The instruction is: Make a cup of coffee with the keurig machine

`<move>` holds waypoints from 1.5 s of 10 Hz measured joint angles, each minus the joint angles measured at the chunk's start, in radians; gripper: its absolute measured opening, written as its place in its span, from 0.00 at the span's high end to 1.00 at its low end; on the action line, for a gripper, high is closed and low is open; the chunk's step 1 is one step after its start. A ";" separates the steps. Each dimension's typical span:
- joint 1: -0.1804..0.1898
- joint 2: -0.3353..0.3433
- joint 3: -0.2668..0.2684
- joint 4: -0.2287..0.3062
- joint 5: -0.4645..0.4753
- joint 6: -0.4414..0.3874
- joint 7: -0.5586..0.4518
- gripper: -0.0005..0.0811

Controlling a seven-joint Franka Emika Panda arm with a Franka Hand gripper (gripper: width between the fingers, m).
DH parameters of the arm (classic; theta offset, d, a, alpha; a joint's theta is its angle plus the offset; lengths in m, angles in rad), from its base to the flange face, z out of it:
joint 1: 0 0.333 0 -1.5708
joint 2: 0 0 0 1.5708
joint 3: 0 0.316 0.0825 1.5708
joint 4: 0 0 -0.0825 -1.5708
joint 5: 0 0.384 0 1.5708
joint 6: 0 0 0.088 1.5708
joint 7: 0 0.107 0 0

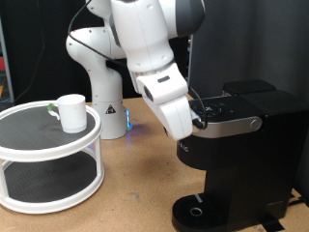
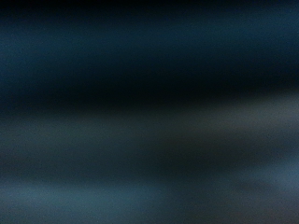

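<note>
The black keurig machine point(image 1: 241, 155) stands at the exterior view's right, with its silver-trimmed lid point(image 1: 230, 118) down and its round drip base point(image 1: 198, 210) bare. The white arm reaches down to the lid's front, and my gripper point(image 1: 200, 113) is pressed against the lid's near end; its fingers are hidden by the hand. The white cup point(image 1: 70, 111) stands upright on the top shelf of a round white two-tier stand point(image 1: 48, 155) at the exterior view's left, far from the gripper. The wrist view is a dark blur and shows nothing clear.
The white robot arm base point(image 1: 101, 92) stands behind, between the stand and the machine. A small blue light point(image 1: 129, 122) glows at its foot. The brown tabletop point(image 1: 135, 184) lies between the stand and the machine.
</note>
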 joint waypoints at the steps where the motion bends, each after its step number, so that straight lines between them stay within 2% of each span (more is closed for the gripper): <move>1: -0.001 0.003 -0.001 -0.002 0.020 0.017 -0.006 0.99; 4: -0.001 0.002 -0.004 -0.012 0.106 0.039 -0.063 0.99; 10: -0.001 0.001 -0.006 -0.013 0.135 0.050 -0.091 0.99; 12: -0.003 -0.006 -0.014 -0.014 0.185 0.064 -0.109 0.99; 14: -0.012 -0.033 -0.041 -0.010 0.251 0.036 -0.172 0.99; 15: -0.020 -0.049 -0.055 -0.002 0.254 0.004 -0.182 0.99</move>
